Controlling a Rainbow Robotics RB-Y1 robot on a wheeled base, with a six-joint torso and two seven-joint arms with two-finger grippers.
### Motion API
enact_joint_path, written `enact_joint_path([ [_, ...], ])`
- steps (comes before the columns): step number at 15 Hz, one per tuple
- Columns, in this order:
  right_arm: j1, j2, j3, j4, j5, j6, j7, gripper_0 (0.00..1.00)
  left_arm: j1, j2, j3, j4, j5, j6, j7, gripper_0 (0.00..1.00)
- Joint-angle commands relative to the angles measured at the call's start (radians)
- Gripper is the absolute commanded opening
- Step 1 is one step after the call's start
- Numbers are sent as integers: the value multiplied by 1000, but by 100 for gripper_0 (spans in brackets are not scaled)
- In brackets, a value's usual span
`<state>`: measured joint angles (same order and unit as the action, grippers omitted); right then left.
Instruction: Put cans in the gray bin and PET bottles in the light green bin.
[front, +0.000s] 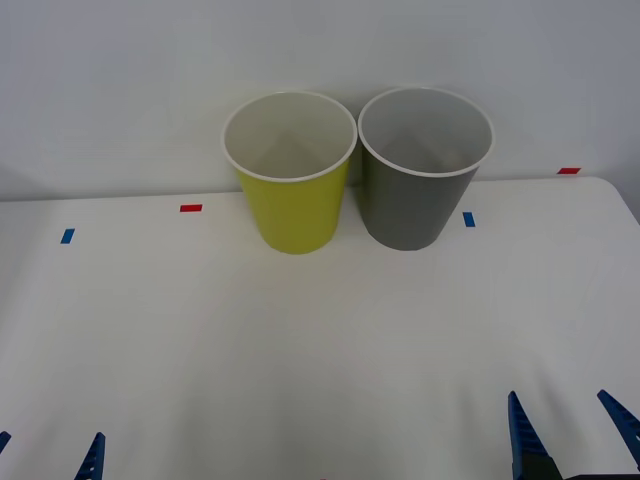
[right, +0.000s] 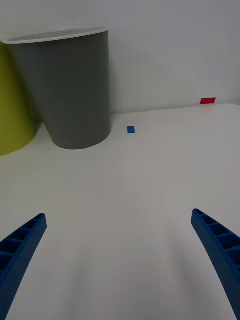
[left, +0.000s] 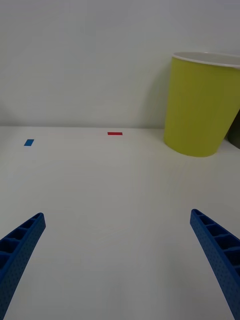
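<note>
Right gripper low at the near right edge of the table, blue ribbed fingers spread wide, nothing between them, tips over bare white tabletop. Left gripper low at the near left edge, fingers likewise spread apart and holding nothing. Both grippers sit well apart from the bins. Gray bin stands upright at the far side of the table, right of centre, against the white wall; pale rim and inside, interior looks empty as far as it can be seen from the front view. Green bin upright just beside it on the left, rims touching or nearly so, cannot tell which; whitish inside, also looks empty. Right wrist view has the gray bin ahead with a blue tape mark near its base and a red tape mark farther off by the wall. Left wrist view has the green bin ahead, with a red mark and a blue mark on the table off to its side.
</note>
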<state>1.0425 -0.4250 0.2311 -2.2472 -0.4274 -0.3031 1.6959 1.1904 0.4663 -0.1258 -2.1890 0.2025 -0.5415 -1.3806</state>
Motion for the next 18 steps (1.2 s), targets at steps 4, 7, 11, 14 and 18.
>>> enact_joint_path([
  [4, 62, -4, 20, 0, -16, -24, -2, 100, 0, 0, 0, 0, 0, 0, 0, 100],
  [7, 79, 2, 19, 0, -31, -24, -12, 100, 0, 0, 0, 0, 0, 0, 0, 100],
  [11, 79, 2, 19, 0, -31, -24, -12, 100, 0, 0, 0, 0, 0, 0, 0, 100],
  [14, 79, 2, 19, 0, -31, -24, -12, 100, 0, 0, 0, 0, 0, 0, 0, 100],
  [18, 79, 2, 19, 0, -31, -24, -12, 100, 0, 0, 0, 0, 0, 0, 0, 100],
])
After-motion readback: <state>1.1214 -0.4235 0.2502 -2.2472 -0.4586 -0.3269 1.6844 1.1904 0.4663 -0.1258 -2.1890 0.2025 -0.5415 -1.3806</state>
